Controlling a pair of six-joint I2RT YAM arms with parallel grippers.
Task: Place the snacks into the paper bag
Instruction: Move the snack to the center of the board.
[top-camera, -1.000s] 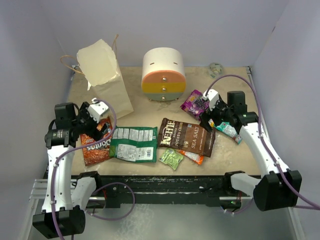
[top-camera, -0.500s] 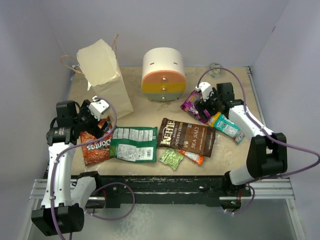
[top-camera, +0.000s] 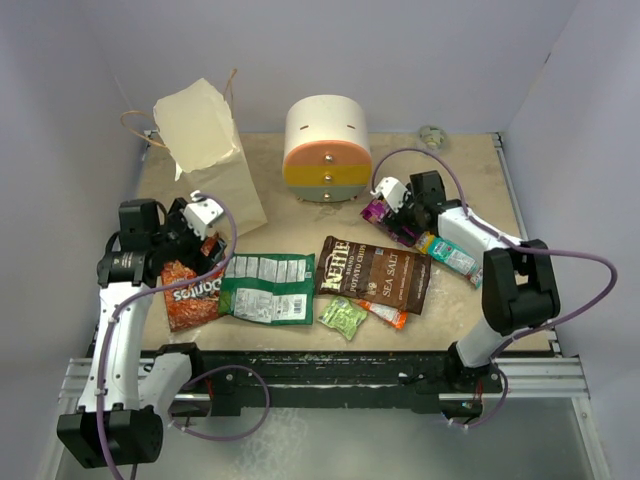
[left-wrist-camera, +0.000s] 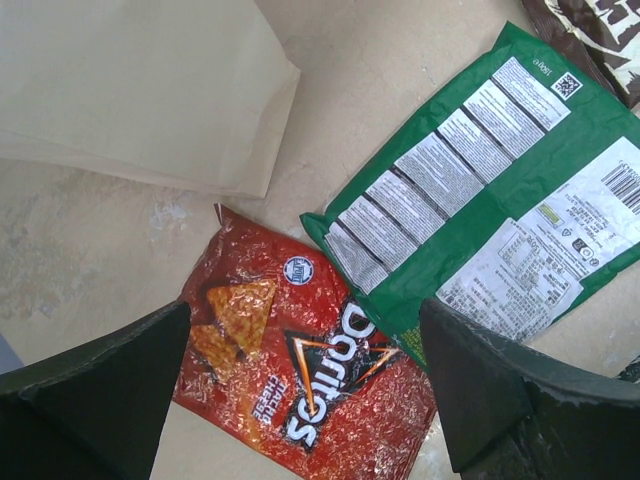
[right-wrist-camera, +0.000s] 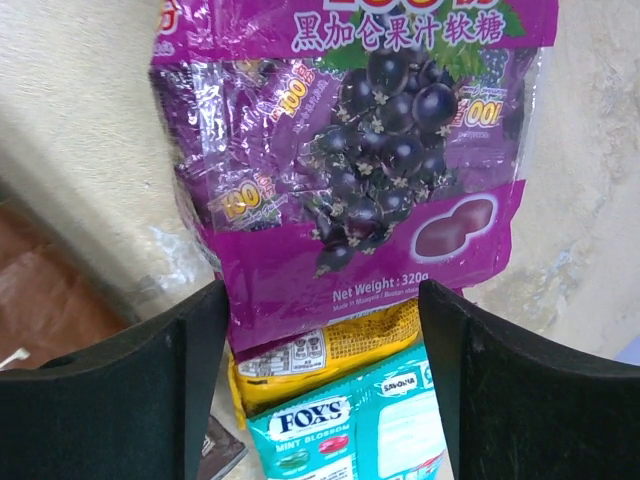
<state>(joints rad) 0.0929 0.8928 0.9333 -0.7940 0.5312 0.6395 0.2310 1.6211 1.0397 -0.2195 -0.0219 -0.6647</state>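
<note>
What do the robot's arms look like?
The left arm and right arm are skinny and white with chunky black joints. A purple cable loops along each one. The left tool and right tool each have a white block and two dark, wedge-shaped fingers.

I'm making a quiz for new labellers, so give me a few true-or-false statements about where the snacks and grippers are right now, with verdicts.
1. The Doritos lie on the table, outside the paper bag. True.
2. The left gripper is shut on the Doritos. False: its jaws are open above them, holding nothing.
3. The right gripper is open over the purple packet. True.
4. The round container stands on the brown chip bag. False: it stands apart from it, farther back on the table.
</note>
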